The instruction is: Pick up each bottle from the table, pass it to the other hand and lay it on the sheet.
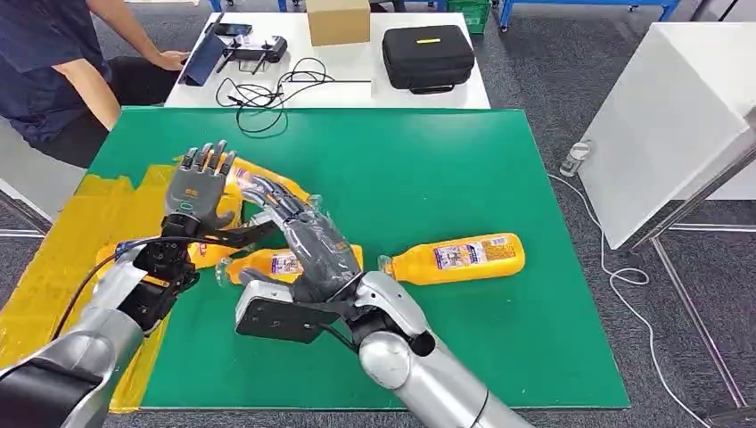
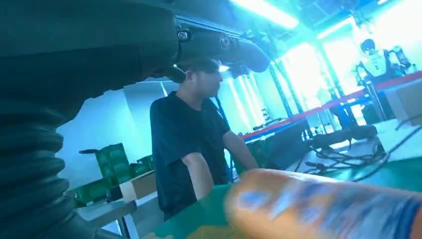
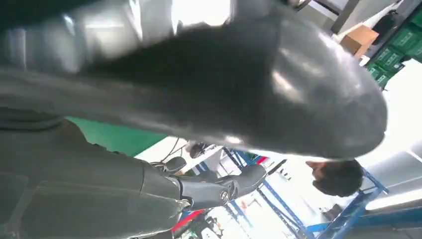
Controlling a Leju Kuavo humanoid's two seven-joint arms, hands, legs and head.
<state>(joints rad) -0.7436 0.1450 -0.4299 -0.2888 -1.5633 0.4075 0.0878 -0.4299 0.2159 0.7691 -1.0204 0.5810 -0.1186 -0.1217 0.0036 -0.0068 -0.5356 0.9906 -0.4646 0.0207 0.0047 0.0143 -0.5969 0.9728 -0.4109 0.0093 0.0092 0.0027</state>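
An orange bottle (image 1: 459, 258) lies on its side on the green mat (image 1: 428, 169), right of centre. A second bottle (image 1: 276, 264) lies under my right hand (image 1: 308, 236), whose fingers stretch out flat above it without closing on it. My left hand (image 1: 201, 185) stands upright with fingers spread and nothing in it, at the edge of the yellow sheet (image 1: 98, 214). Behind it lies a third bottle (image 1: 272, 178), partly hidden. Another orange bottle (image 1: 203, 254) shows beside my left wrist on the sheet. In the left wrist view a blurred orange bottle (image 2: 323, 209) lies close by.
A person (image 1: 53, 71) sits at the far left, one hand on the white table (image 1: 348, 85) behind the mat. That table holds a cardboard box (image 1: 338, 20), a black case (image 1: 428, 56), a controller (image 1: 254, 49) and cables (image 1: 267, 89). A white panel (image 1: 669, 116) stands at the right.
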